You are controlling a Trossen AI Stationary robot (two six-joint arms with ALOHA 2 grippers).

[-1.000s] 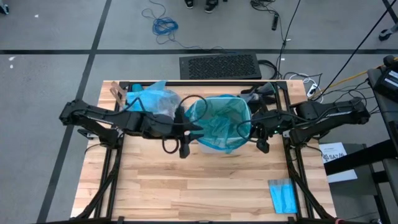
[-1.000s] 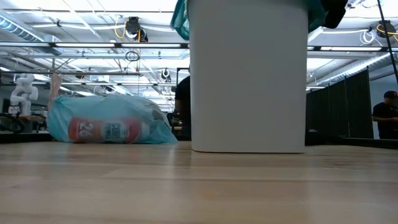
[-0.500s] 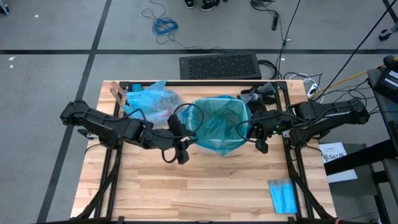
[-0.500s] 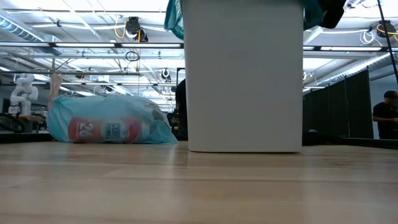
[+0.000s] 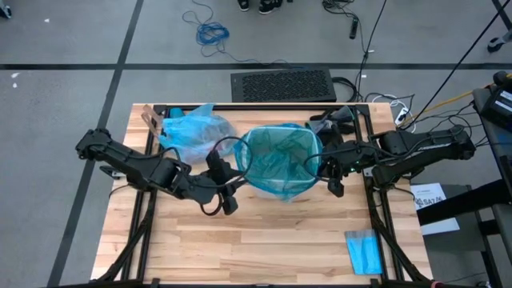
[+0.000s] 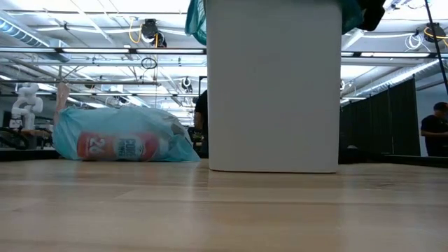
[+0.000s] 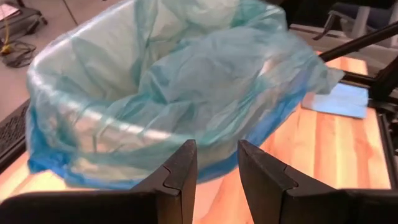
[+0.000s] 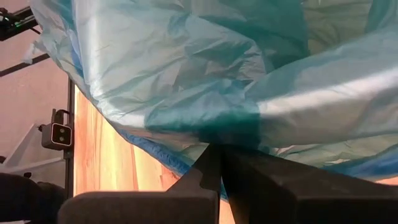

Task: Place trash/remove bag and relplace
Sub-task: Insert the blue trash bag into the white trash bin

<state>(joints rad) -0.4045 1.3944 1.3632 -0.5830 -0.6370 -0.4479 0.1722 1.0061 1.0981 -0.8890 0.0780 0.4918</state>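
Bag [image 5: 280,160] lines the white bin [image 6: 273,84] mid-counter | right fingers [image 5: 330,170] clenched on its rim, bin's right side | left fingers [image 5: 230,186] parted, holding nothing, just off bin's left rim (nearer the loose edge, I'd say) | tied full bag [image 5: 192,130] beyond bin's left | wooden counter [image 5: 264,240], open workshop behind.

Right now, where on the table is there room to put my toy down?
The big bare stretch of wood along the front edge is free, bordered by the white bin with its blue liner and the folded blue sheet at the front right corner. The back is crowded: the bin, a tied bag of trash, and both arms.
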